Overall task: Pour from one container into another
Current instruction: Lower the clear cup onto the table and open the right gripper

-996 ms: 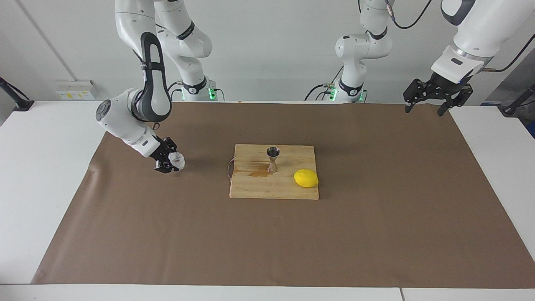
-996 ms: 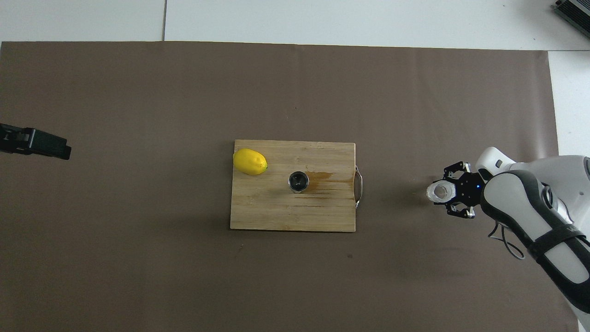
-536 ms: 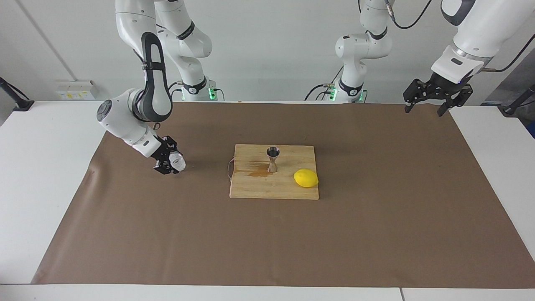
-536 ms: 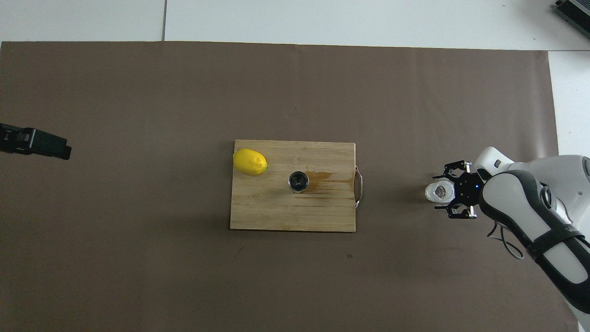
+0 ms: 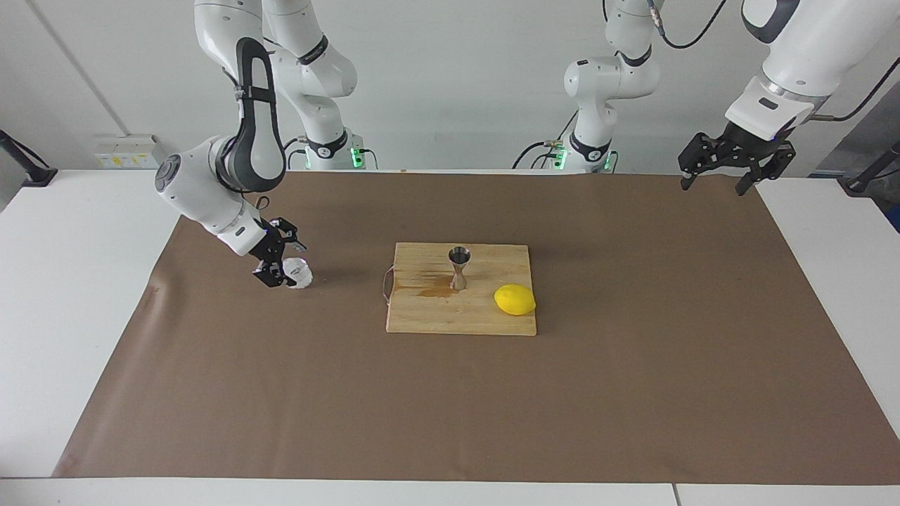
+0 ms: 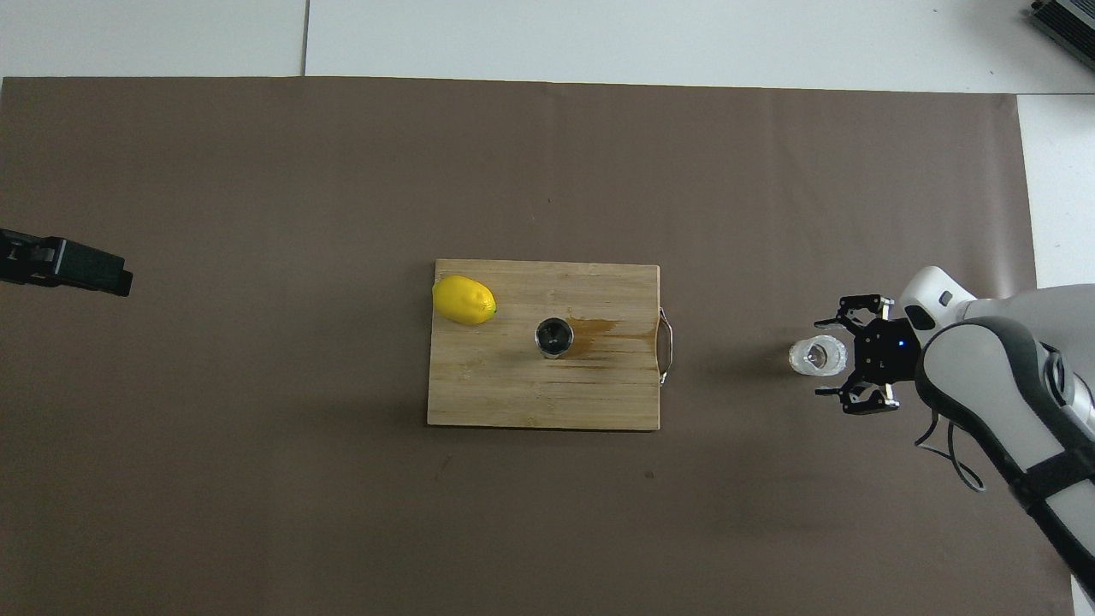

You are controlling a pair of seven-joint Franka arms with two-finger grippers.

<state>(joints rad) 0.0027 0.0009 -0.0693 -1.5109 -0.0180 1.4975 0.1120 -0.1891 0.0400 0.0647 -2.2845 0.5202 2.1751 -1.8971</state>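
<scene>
Facing view, read from its nine o'clock edge to its three o'clock edge. The right gripper (image 5: 283,261) stands low over the brown paper sheet (image 5: 450,393) covering the white desk (image 5: 70,281), toward the right arm's end. Its fingers are spread wide and hold nothing. The small clear cup with a faceted, whitish wall (image 5: 297,273) stands upright on the sheet just beside the fingertips, at about four o'clock from them; in the overhead view the cup (image 6: 815,356) sits partly between the open fingers of the right gripper (image 6: 843,355).

At the centre lies the rectangular pale wooden cutting board (image 5: 436,316). It has a thin metal handle (image 5: 386,284) on the edge toward the cup. The shiny steel hourglass-shaped jigger (image 5: 459,268) stands upright on the board. A brownish wet stain (image 5: 432,287) spreads from its foot at about eight o'clock. A yellow lemon (image 5: 515,299) rests on the board at four o'clock from the jigger, near the board's edge.

The left gripper (image 5: 717,181) hangs raised over the sheet's corner at the left arm's end, fingers open and empty; this arm waits.
</scene>
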